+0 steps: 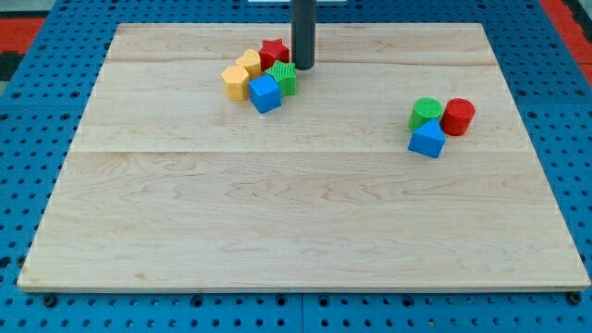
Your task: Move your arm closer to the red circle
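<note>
The red circle (458, 117) is a short red cylinder at the view's right, touching a green cylinder (425, 113) on its left, with a blue triangular block (426, 140) just below them. My tip (303, 67) is the end of the dark rod at the view's top centre, far left of the red circle. It stands right beside a cluster: a red star (274, 52), a green star-like block (286, 80), a blue cube (265, 93), and two yellow blocks (240, 76).
The wooden board (296, 213) lies on a blue pegboard table (18, 185). The board's edges are near the view's left, right and bottom.
</note>
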